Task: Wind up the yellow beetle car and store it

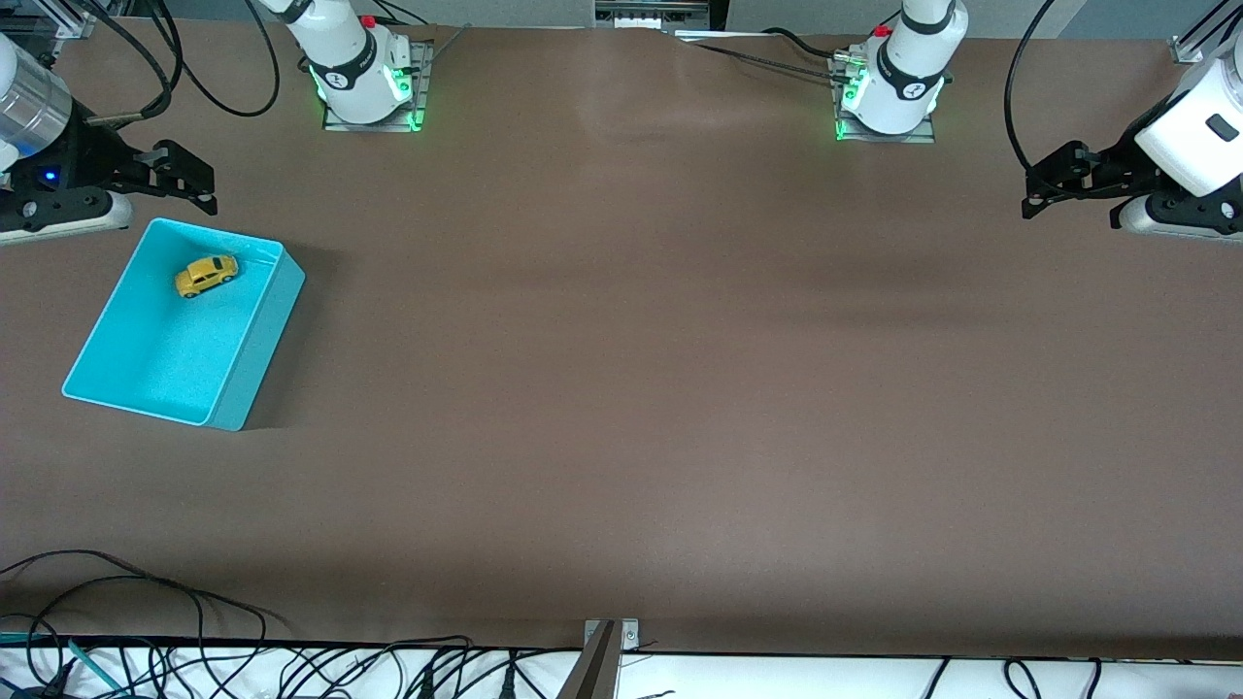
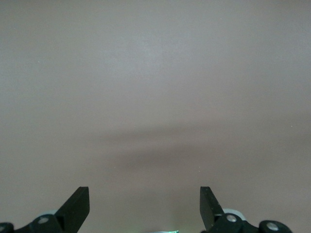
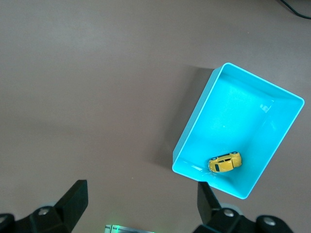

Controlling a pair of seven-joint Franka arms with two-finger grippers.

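Brown table (image 1: 680,388), yellow beetle car (image 1: 206,275) in turquoise bin (image 1: 248,374)

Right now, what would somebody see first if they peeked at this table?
The bright turquoise bin near the right arm's end of the brown table jumps out first. A tiny yellow beetle car sits inside it, in the part farther from the front camera. Both arms wait with hands open: the right hand high above the table beside the bin, the left hand over bare table.

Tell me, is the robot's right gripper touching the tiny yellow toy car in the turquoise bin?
Apart. The front view shows the right gripper open, outside the turquoise plastic bin, while the tiny yellow toy car sits alone inside it.
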